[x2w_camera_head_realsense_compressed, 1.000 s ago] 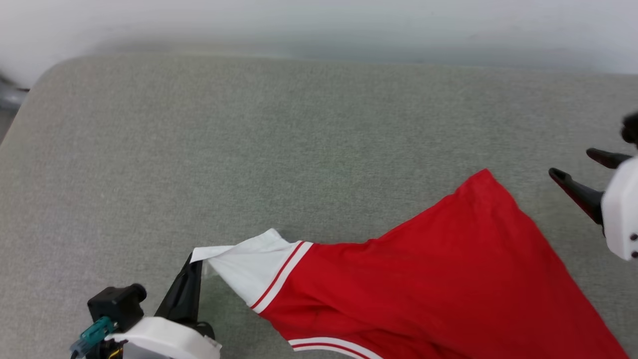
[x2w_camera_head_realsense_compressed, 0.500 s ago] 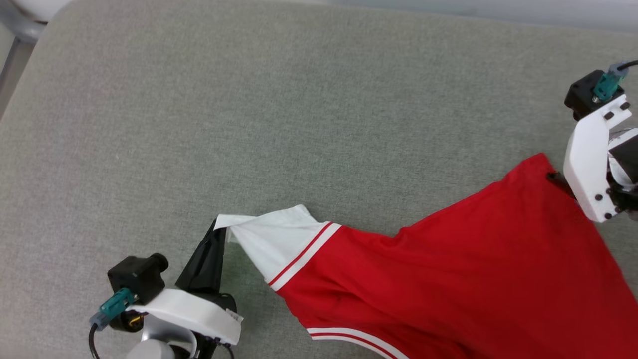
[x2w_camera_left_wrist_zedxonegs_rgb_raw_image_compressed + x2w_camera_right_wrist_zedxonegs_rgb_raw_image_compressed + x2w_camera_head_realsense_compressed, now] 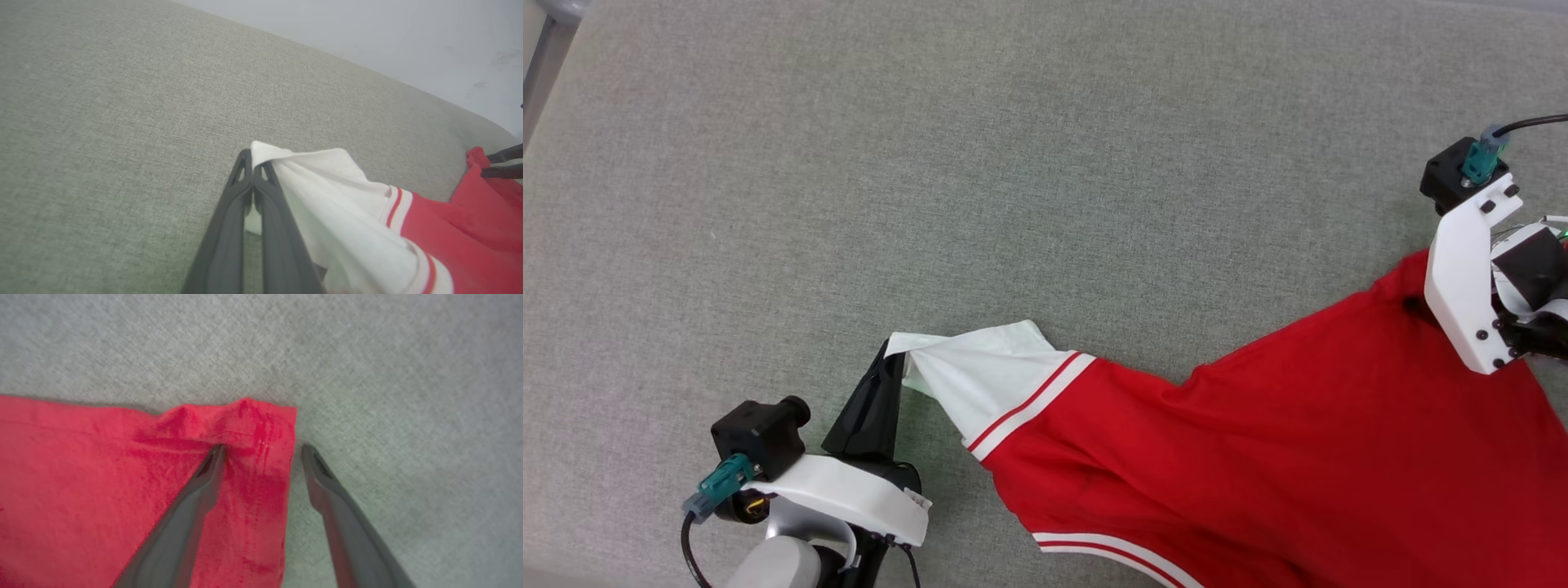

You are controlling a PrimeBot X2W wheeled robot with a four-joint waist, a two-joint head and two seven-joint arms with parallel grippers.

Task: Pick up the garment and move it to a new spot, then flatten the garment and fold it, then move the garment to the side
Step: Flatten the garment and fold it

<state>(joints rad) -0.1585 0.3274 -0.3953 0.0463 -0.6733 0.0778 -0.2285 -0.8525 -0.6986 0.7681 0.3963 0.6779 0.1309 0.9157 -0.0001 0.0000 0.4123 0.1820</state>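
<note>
- The red jersey T-shirt [image 3: 1258, 457] lies spread but rumpled on the grey-green upholstered surface [image 3: 1013, 163], towards the robot's right and running off the near edge of the head view
- The left gripper [image 3: 253, 157] is clamped on the edge of the white sleeve [image 3: 988, 376], drawing it out to the left so the cloth rises a little off the surface
- The right gripper [image 3: 261, 451] has its jaws parted over the red hem corner [image 3: 261, 416], with one finger on the cloth and the other on the bare upholstery just beside the edge; it grips nothing yet
- By my reading this is the flattening stage: the shirt is down on the surface, but creases remain across the body, and the folding and the move to the side are still to do
- Compared with a second ago, the right gripper has moved from well clear of the shirt onto its corner, while the left has kept its hold on the sleeve
- The head camera has tipped downward, so the wall has left the picture; the shirt itself has hardly shifted
</note>
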